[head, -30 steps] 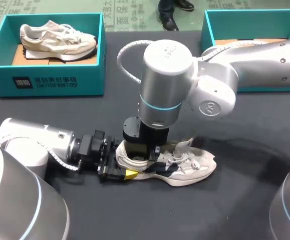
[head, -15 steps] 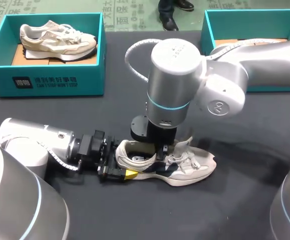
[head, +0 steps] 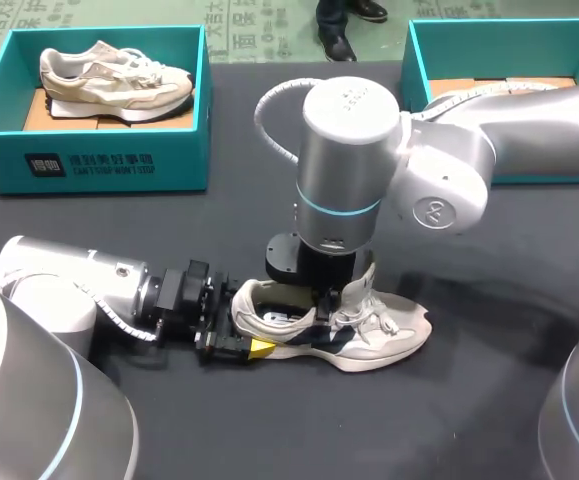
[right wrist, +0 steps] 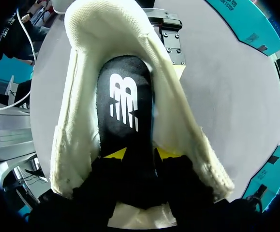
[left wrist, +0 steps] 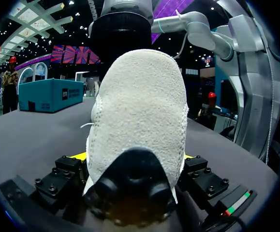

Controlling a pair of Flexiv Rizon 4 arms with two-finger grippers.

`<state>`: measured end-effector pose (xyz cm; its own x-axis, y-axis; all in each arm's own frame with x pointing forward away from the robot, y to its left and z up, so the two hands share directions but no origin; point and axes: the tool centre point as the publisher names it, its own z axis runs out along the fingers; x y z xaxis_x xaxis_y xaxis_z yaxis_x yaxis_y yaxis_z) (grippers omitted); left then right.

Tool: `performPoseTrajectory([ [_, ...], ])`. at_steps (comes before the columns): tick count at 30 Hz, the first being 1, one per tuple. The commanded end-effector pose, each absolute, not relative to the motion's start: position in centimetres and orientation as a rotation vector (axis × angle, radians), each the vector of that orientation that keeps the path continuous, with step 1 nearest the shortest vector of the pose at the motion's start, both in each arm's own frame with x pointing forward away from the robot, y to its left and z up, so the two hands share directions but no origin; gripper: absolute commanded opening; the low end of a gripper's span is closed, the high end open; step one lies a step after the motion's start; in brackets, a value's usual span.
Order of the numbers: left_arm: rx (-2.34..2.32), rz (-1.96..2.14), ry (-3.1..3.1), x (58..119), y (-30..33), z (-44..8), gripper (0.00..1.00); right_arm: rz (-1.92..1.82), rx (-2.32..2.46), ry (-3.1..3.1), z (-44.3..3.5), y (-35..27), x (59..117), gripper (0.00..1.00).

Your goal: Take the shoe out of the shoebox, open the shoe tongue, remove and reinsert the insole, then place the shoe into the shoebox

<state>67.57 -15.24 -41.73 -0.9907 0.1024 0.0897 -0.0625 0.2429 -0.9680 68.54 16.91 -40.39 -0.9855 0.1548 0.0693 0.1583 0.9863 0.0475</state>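
A white sneaker (head: pixel 379 335) lies on its sole on the dark table, toe to the right. My left gripper (head: pixel 237 335) comes in low from the left and is shut on its heel. In the left wrist view the suede heel (left wrist: pixel 140 106) fills the gap between the fingers of that gripper (left wrist: pixel 134 157). My right gripper (head: pixel 309 298) points straight down into the sneaker's mouth. In the right wrist view its (right wrist: pixel 141 153) yellow tips stand apart over the black insole (right wrist: pixel 125 101), which lies flat inside the sneaker (right wrist: pixel 77 96). The left gripper (right wrist: pixel 171 34) shows beyond the heel.
A teal shoebox (head: pixel 99 150) at the back left holds a second pale sneaker (head: pixel 114 75). Another teal shoebox (head: pixel 509 25) stands at the back right, partly behind my right arm. Bare dark table lies in front of the sneaker.
My right arm has shifted a little to the right and lower into the sneaker's mouth, and its fingers have parted. The left arm and the sneaker have stayed put.
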Motion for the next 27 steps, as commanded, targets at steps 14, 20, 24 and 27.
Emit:
performPoseTrajectory([
  [14,-0.038,1.852,-2.37,67.4,-15.2,-41.8,0.0,-0.096,-0.236,-3.013,-43.6,17.2,68.7,0.43],
  [20,-0.038,1.852,-2.37,67.4,-15.2,-41.8,0.0,-0.105,-0.242,-2.952,-44.2,17.1,67.9,0.41],
  [24,-0.038,1.852,-2.37,67.4,-15.2,-41.8,0.0,-0.088,-0.256,-2.95,-44.1,17.1,66.7,0.39],
  [27,-0.038,1.852,-2.37,67.4,-15.2,-41.8,0.0,-0.089,-0.263,-2.952,-44.0,17.2,66.0,0.38],
])
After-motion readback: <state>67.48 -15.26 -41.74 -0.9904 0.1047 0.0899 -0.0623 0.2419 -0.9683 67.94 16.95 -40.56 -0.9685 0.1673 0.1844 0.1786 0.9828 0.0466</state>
